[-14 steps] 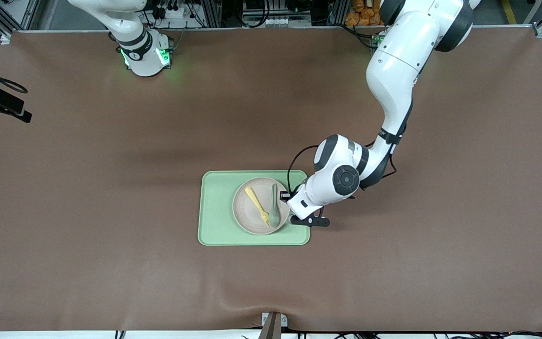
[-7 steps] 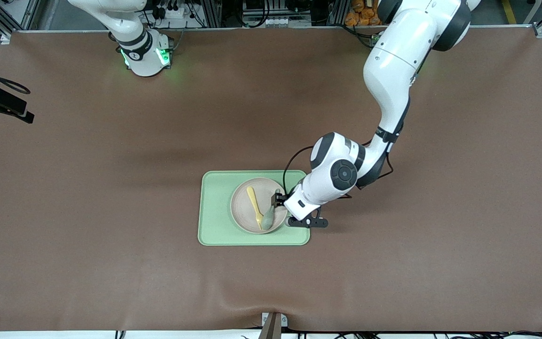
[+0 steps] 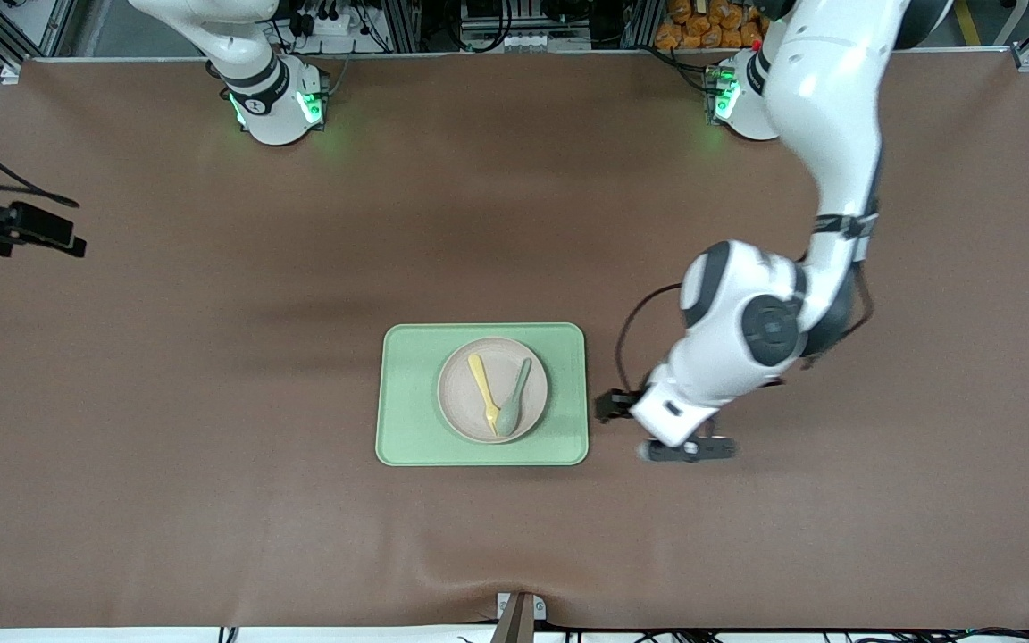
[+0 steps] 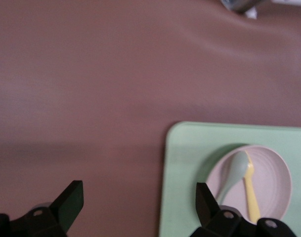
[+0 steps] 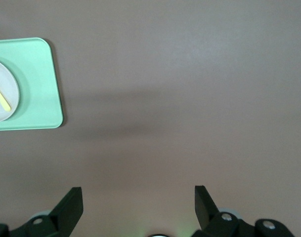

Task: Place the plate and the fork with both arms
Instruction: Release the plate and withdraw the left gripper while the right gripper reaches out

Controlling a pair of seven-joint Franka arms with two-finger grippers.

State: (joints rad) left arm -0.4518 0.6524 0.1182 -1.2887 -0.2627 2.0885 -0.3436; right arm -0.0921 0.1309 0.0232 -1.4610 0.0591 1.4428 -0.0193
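Two utensils, you can see, lie side by side in the plate on the green tray, the fork beside the spoon, while your left gripper hangs empty, jaws apart, over bare table just beside the tray, and your right gripper waits spread wide.

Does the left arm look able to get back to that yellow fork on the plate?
Probably yes. The left gripper hangs open over bare table just beside the green tray, and the fork lies uncovered on the plate, with only the spoon touching its tip.
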